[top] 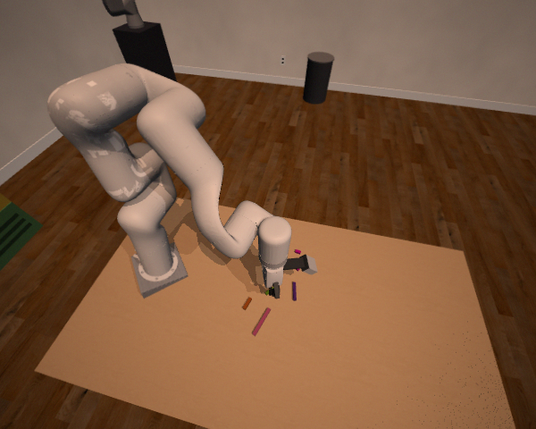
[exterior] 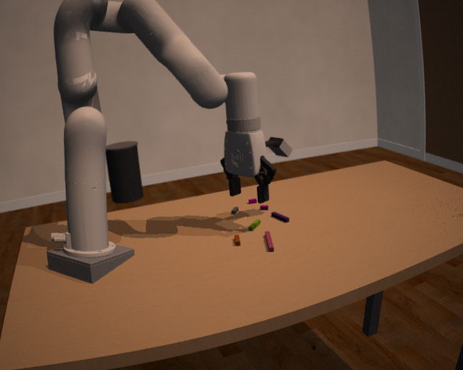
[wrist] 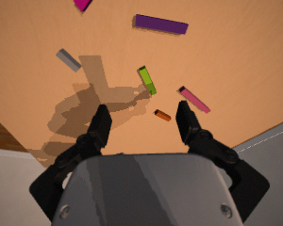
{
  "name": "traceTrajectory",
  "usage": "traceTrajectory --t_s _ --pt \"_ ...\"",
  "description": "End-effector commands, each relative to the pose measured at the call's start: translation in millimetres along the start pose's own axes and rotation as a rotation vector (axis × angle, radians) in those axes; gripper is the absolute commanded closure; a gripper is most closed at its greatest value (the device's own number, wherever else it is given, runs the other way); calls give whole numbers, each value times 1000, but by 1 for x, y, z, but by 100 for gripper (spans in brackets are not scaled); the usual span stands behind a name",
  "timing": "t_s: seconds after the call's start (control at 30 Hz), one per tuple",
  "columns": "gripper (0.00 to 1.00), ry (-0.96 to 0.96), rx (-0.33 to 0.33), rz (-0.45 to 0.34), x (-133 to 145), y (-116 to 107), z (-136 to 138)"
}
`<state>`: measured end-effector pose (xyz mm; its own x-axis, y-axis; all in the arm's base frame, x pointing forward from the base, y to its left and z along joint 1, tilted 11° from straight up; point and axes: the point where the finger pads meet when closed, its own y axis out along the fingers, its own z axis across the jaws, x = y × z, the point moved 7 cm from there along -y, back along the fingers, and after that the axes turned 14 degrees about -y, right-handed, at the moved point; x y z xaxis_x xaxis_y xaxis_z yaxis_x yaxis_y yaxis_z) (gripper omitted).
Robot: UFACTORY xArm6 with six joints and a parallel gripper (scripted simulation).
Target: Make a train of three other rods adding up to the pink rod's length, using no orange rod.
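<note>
On wooden floor [top: 397,175] [exterior: 435,278]: tan table [top: 351,350] [exterior: 163,294] [wrist: 255,61] | pale walls [top: 397,41] [exterior: 176,79] | gripper [top: 273,290] [exterior: 248,192] [wrist: 142,110] open, above rods

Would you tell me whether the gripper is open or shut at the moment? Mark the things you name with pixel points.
Open: the gripper [exterior: 248,194] [wrist: 142,110] has its fingers spread wide, with a gap and no rod between them.

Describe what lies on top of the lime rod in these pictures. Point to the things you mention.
Only shadow falls across the lime rod [exterior: 254,224] [wrist: 146,80]; nothing rests on it. Its underside, against the table, is hidden.
</note>
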<state>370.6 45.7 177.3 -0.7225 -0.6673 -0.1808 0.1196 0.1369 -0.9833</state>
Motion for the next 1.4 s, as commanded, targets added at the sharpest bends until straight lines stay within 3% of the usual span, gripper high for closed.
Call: traceTrajectory --t_s 0.0,1.37 --pt "0 -134 -7 9 -8 -2 -1" --pt "0 -1400 -1 11 -81 -7 -34"
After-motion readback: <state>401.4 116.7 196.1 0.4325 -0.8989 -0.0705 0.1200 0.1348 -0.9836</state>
